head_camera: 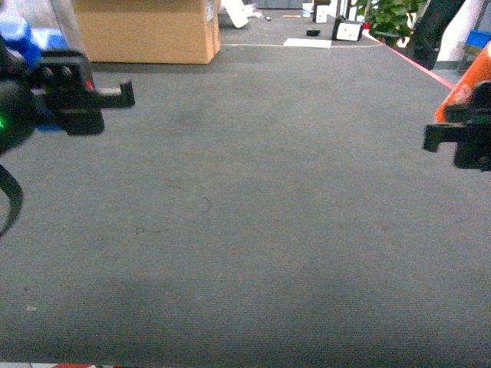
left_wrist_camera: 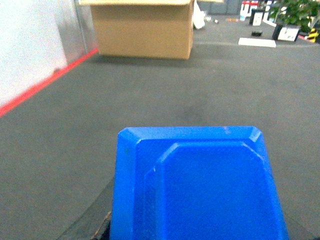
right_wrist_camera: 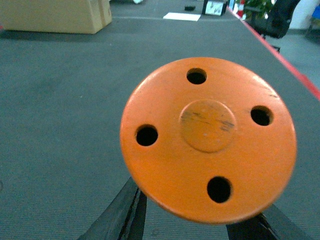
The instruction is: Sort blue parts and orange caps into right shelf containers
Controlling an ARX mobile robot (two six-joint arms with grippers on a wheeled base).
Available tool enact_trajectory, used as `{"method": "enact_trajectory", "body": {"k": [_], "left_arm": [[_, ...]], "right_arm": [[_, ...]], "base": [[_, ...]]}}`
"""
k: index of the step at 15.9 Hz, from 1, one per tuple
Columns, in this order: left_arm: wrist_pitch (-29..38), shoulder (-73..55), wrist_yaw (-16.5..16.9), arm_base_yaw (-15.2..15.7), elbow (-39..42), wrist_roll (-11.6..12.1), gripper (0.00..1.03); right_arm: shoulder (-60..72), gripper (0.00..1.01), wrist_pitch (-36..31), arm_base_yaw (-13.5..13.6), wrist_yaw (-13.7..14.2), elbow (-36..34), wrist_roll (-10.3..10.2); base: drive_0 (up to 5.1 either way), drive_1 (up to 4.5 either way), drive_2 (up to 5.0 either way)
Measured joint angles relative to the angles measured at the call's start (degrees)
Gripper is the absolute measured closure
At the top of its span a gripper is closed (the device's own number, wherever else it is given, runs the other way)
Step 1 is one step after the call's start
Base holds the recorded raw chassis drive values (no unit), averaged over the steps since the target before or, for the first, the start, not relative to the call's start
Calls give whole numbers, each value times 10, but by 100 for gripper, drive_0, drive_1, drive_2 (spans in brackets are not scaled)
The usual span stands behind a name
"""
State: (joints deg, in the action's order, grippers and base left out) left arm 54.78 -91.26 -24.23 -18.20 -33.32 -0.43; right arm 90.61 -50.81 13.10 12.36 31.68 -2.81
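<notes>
Carrying both loads: my left gripper (head_camera: 115, 96) is clamped on the blue part (left_wrist_camera: 197, 185), my right gripper (head_camera: 453, 142) on the orange cap (right_wrist_camera: 207, 137), both held up over bare grey carpet (head_camera: 253, 230). No shelf or containers in any view, only a cardboard box (head_camera: 146, 31) far ahead. I'd keep both grips tight, arms level, and turn right slowly until the shelf shows.
</notes>
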Motion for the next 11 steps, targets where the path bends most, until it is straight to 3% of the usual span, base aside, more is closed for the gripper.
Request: {"method": "enact_trajectory", "body": {"k": [1,2,3,5,8,9,10,11], "left_arm": [[3,163,-60,-35,76,83,59],[-30,291,-109,-61,104,117,59],[-56,350,-125,-78,108,125,59],[-101,419,-144,-103,110,129,59],[-107,410,-146,-101,112,130,59],[-199,430,-107,-88,100,110,59],[-272,460,-46,-66,99,81,59],[-295,474,-26,-58,101,74,59]], "right_arm": [[-200,62,57,0,33,-77,53],[-344,62,115,1,48,-82,80],[-411,62,145,7,55,-82,89],[-522,62,221,31,65,-82,97],[-533,62,226,35,67,-80,104],[-540,62,330,24,42,-61,86],[-555,62,384,12,17,-63,67],[-564,62,396,6,12,-70,62]], "base": [[0,0,0],[0,0,0],[0,0,0],[0,0,0],[0,0,0],[0,0,0],[0,0,0],[0,0,0]]}}
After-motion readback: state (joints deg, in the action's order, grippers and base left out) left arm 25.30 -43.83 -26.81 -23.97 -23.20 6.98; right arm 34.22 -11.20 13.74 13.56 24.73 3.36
